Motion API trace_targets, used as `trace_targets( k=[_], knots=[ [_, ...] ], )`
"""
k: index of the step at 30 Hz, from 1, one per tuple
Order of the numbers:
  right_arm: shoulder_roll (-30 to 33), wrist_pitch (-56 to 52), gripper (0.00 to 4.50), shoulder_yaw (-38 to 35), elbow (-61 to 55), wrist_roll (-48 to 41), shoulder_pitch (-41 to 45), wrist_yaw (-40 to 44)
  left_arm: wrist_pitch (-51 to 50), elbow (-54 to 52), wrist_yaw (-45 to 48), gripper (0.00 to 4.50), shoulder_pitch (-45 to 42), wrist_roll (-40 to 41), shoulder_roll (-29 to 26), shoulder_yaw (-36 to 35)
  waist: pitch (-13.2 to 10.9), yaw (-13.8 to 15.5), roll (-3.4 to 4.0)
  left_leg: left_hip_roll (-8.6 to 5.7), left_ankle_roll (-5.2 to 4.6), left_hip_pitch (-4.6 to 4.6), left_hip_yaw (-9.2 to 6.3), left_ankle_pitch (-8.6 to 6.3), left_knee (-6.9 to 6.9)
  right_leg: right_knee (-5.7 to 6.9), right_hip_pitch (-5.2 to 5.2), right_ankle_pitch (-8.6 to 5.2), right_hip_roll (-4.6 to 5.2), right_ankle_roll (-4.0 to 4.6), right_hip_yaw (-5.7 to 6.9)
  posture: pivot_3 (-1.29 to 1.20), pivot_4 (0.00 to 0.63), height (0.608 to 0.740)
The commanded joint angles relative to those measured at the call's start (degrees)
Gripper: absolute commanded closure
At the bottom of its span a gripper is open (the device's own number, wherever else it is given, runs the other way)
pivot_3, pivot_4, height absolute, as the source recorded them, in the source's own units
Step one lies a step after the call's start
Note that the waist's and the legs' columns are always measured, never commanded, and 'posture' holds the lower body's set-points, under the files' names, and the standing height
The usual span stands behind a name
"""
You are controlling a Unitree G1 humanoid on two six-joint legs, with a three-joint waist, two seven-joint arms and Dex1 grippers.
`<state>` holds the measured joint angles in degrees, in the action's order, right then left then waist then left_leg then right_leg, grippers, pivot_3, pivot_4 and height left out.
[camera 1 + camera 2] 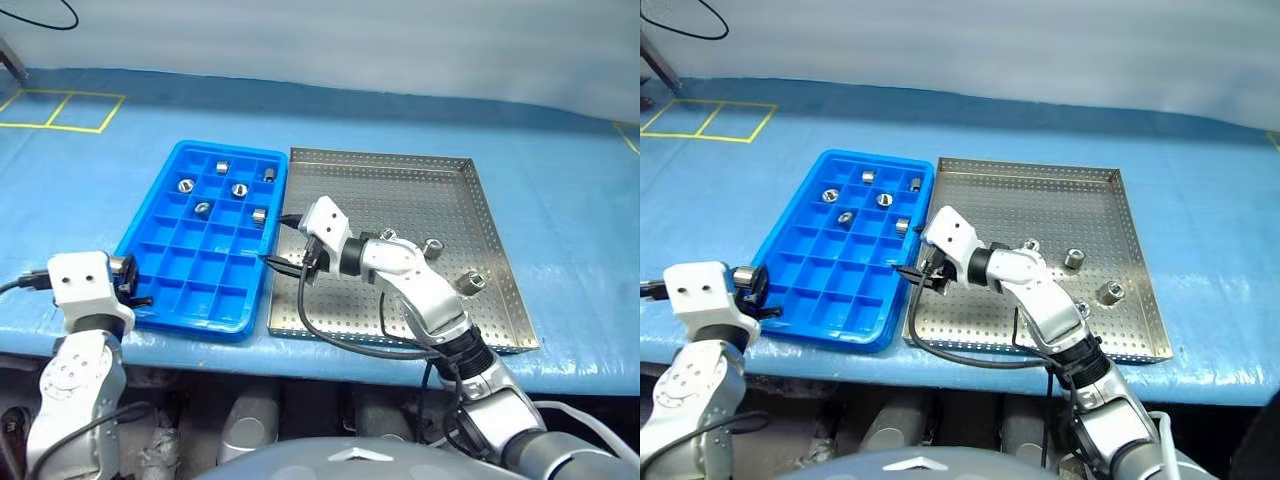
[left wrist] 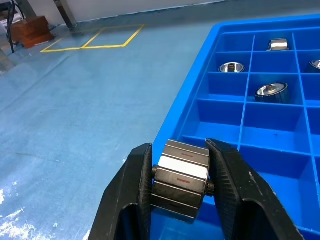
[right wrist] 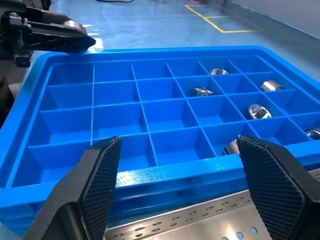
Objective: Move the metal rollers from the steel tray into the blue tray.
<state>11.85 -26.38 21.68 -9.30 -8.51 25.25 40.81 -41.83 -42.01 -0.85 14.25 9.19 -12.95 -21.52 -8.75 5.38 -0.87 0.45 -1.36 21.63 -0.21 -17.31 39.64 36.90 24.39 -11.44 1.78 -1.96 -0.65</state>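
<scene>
left gripper (image 2: 180, 187) clamps one metal roller (image 2: 181, 179) at the blue tray's (image 1: 160, 300) 7 o'clock corner | right gripper (image 3: 177, 172) jaws spread wide, empty, over the seam between blue tray and steel tray (image 1: 400, 180) | six rollers (image 1: 239, 190) in far blue compartments | three rollers (image 1: 472, 282) in steel tray, 4 o'clock part

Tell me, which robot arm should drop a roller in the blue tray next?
Left, probably. The left gripper already holds a metal roller at the blue tray's near corner; the right gripper is open and empty.
</scene>
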Motion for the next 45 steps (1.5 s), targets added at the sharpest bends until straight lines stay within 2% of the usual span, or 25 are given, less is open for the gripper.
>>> trace_targets(
  k=[1, 10, 16, 22, 28, 36, 38, 41, 45],
  knots=[
    [-0.1, 1.0, 0.60, -0.4, -1.8, -0.8, 0.6, 0.5, 2.5, 2.6, -2.2, 3.16, -3.3, -2.3, 0.2, -0.5, 0.0, 0.2, 0.00, 0.00, 0.02, 0.00, -0.01, 0.01, -0.02, 0.00, 0.00, -0.01, -0.03, 0.02, 0.00, 0.28, 0.150, 0.740],
    [0.6, 0.4, 0.60, -1.7, -2.9, -0.5, -0.6, -1.3, 4.5, 13.9, -3.4, 3.16, -15.9, -3.8, -1.6, -0.3, 0.0, -0.1, -0.02, -0.07, 0.23, 0.00, -0.13, 0.13, -0.18, 0.01, 0.03, 0.01, -0.18, 0.13, 0.15, 0.22, 0.150, 0.740],
    [1.0, 0.3, 0.60, -2.3, -3.8, -0.4, -1.4, -2.7, 6.0, 23.0, -2.2, 3.16, -22.3, -4.8, -3.7, 1.7, 0.0, -0.9, -0.03, -0.10, 0.29, 0.00, -0.14, 0.17, -0.25, -0.02, 0.04, 0.15, -0.19, -0.09, 0.17, 0.19, 0.150, 0.740],
    [1.3, 0.0, 0.60, -2.5, -4.5, -0.4, -2.1, -3.4, 7.2, 28.6, -0.4, 3.16, -23.4, -5.6, -4.4, 4.8, 0.0, -1.6, -0.05, -0.10, 0.54, 0.00, -0.13, 0.31, -0.44, -0.07, 0.11, 0.15, -0.17, -0.09, 0.16, 0.17, 0.150, 0.740],
    [1.6, -0.1, 0.60, -2.9, -5.1, -0.4, -2.7, -4.1, 6.5, 28.5, 1.2, 3.16, -21.6, -4.9, -4.3, 6.0, 0.0, -2.1, -0.04, -0.01, 0.53, 0.01, -0.14, 0.30, -0.49, -0.06, 0.13, 0.14, -0.15, -0.08, 0.16, 0.16, 0.150, 0.740],
    [1.6, 0.2, 0.60, -3.0, -4.8, -0.4, -2.6, -4.6, 5.5, 25.8, -1.6, 0.54, -20.7, -5.8, -4.4, 3.8, 0.0, -2.6, -0.05, 0.04, 0.35, 0.01, -0.16, 0.21, -0.47, -0.04, 0.13, 0.14, -0.12, -0.08, 0.16, 0.16, 0.150, 0.740],
    [1.6, 0.4, 0.60, -3.0, -4.7, -0.5, -2.5, -4.7, 5.9, 23.4, -1.6, 0.54, -20.5, -5.0, -4.3, 3.1, 0.0, -2.8, -0.05, 0.05, 0.35, 0.01, -0.17, 0.21, -0.47, -0.04, 0.13, 0.14, -0.13, -0.08, 0.16, 0.16, 0.150, 0.740],
    [1.8, 0.7, 0.60, -3.5, -5.6, -0.3, -2.7, -5.1, 6.6, 17.1, 2.4, 0.54, -21.8, 1.0, -2.1, 3.8, 0.0, -2.9, -0.06, 0.13, 0.36, 0.01, -0.16, 0.21, -0.48, -0.04, 0.14, 0.14, -0.11, -0.08, 0.15, 0.12, 0.150, 0.740],
    [2.7, 0.1, 0.60, -5.0, -9.5, -0.5, -3.8, -6.3, 6.0, 13.1, 9.7, 0.54, -23.7, 6.4, -1.8, 9.3, 0.0, -2.9, -0.06, 0.09, 0.48, 0.03, -0.17, 0.29, -0.45, -0.06, 0.11, 0.15, -0.02, -0.10, 0.15, 0.05, 0.150, 0.740]
  ],
)
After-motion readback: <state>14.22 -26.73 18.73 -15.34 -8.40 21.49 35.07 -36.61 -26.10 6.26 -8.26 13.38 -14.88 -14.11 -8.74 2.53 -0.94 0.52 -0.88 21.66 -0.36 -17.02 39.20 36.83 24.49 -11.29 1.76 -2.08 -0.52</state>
